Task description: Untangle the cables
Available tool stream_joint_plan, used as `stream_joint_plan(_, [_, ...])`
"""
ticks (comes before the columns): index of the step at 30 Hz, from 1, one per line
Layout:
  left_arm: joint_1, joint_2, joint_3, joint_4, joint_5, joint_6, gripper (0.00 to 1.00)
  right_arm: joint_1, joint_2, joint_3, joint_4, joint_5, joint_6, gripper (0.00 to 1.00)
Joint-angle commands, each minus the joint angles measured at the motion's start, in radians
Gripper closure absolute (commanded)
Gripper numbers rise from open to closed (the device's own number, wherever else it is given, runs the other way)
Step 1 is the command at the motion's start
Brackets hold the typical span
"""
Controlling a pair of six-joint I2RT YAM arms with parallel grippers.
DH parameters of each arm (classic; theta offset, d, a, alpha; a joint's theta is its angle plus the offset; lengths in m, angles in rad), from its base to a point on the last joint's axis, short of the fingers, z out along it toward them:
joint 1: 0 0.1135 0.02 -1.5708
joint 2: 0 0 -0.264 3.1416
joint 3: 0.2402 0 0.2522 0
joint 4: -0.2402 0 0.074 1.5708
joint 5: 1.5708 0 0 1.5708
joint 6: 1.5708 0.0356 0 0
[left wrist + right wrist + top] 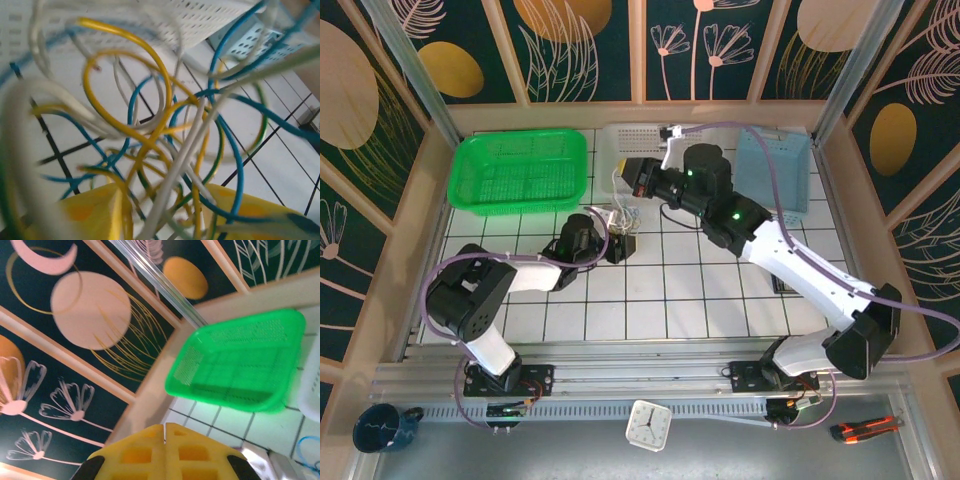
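The cables (618,215) hang in a small tangle above the tiled table, just in front of the white basket (635,140). In the left wrist view they are close up: yellow loops (150,55), blue strands (239,165) and a white wire (185,160) crossing each other. My left gripper (617,243) reaches into the tangle from the near side. Its yellow fingers (95,215) stand apart, and several wires run through the gap between them. My right gripper (625,178) hovers above and behind the tangle. Its jaws (164,432) are pressed together, and a white wire is held between them.
A green basket (520,170) stands at the back left, also seen from the right wrist (240,360). A light blue basket (775,170) stands at the back right. A clock (648,425), a dark cup (380,428) and a cutter (865,428) lie in front of the arm bases.
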Motion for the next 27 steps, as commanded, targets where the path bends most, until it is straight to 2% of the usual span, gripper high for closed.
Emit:
stream_joint_plan(1, [-0.003, 0.014, -0.025, 0.042, 0.004, 0.003, 0.62, 0.006, -0.044, 0.069, 0.058, -0.012, -0.007, 1.0])
stream_joint_plan(9, [-0.002, -0.003, -0.05, 0.047, -0.004, -0.002, 0.83, 0.0, -0.069, 0.089, 0.061, 0.022, -0.024, 1.0])
stream_joint_plan(13, [-0.003, -0.007, -0.062, 0.045, -0.01, -0.001, 1.0, -0.029, -0.091, 0.08, 0.073, 0.024, -0.019, 1.0])
stream_joint_plan(21, [-0.004, -0.01, -0.075, 0.053, -0.014, -0.016, 1.0, -0.099, -0.108, 0.116, 0.06, -0.019, -0.014, 1.0])
stream_joint_plan(27, [-0.003, -0.049, -0.082, 0.035, -0.021, -0.022, 1.0, -0.1, -0.136, -0.045, 0.07, -0.029, 0.002, 1.0])
